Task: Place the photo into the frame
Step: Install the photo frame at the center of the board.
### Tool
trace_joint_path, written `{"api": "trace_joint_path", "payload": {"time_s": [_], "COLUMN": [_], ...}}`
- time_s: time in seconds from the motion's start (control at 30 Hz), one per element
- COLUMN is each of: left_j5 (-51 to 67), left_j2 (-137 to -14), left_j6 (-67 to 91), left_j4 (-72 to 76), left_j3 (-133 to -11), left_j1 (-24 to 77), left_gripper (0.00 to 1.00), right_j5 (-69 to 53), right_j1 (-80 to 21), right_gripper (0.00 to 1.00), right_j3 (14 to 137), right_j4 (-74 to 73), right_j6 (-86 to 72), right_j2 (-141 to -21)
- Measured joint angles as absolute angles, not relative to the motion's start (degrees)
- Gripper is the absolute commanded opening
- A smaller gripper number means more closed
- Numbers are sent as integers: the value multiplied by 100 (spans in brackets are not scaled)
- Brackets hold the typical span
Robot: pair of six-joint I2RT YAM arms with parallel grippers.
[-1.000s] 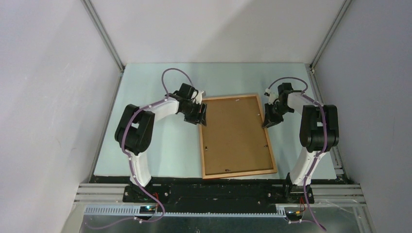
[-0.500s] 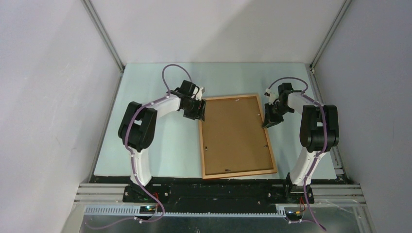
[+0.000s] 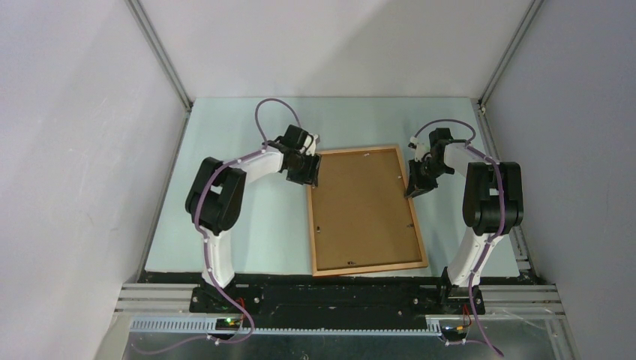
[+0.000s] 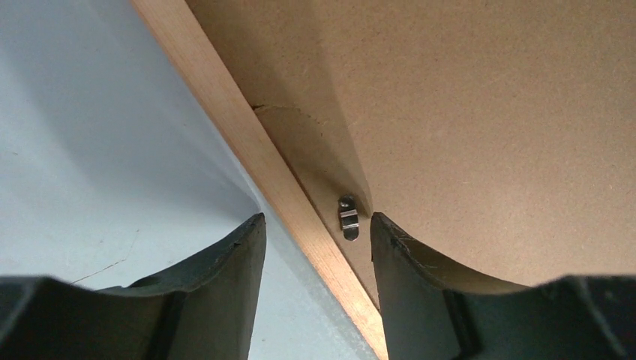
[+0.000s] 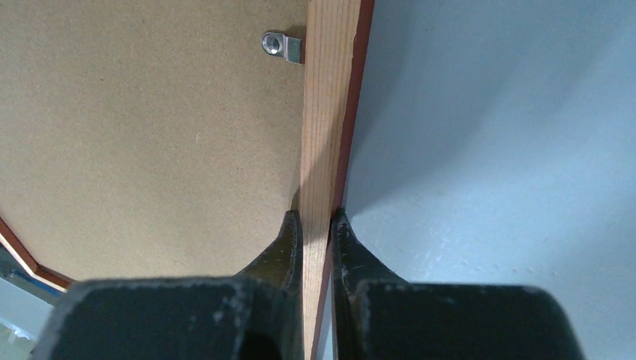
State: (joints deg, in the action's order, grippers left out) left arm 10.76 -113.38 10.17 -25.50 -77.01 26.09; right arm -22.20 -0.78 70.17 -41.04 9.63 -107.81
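Note:
The frame [image 3: 312, 217] lies face down in the middle of the table, its brown backing board [image 3: 364, 206] up. The photo is hidden. My right gripper [image 3: 415, 184] is shut on the frame's right rail [image 5: 324, 112], one finger on each side of the wood. My left gripper [image 3: 309, 174] is open at the frame's upper left rail [image 4: 247, 142]; its jaws straddle the rail and a small metal clip [image 4: 348, 217] on the backing board [image 4: 487, 112]. Another metal clip [image 5: 282, 46] shows in the right wrist view, on the board [image 5: 150, 135].
The pale blue table top [image 3: 240, 225] is walled by grey panels on three sides. A metal rail [image 3: 345, 289] with the arm bases runs along the near edge.
My left gripper has shifted slightly toward the table's far edge, closer over the frame's left rail. The right gripper and the frame have not moved.

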Motion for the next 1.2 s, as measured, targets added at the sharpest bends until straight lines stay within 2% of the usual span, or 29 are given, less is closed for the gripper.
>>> {"api": "trace_joint_path", "payload": {"time_s": [0.2, 1.0, 1.2], "left_j5": [904, 827, 827], "left_j2": [-11371, -11395, -11389], "left_j6": [1059, 1168, 1164], "left_j4": [-2526, -2543, -2552], "left_j3": [-7734, -7765, -7765], "left_j1": [2724, 2709, 2698], "left_gripper": [55, 30, 27], "right_j5": [-2237, -2281, -2298], "right_j1": [-71, -47, -38], "right_gripper": [0, 0, 0], "right_j3": [7015, 7013, 7013], "right_j4": [-4101, -4099, -4099], "right_j6": [965, 965, 965], "right_j2": [-10781, -10785, -10792]}}
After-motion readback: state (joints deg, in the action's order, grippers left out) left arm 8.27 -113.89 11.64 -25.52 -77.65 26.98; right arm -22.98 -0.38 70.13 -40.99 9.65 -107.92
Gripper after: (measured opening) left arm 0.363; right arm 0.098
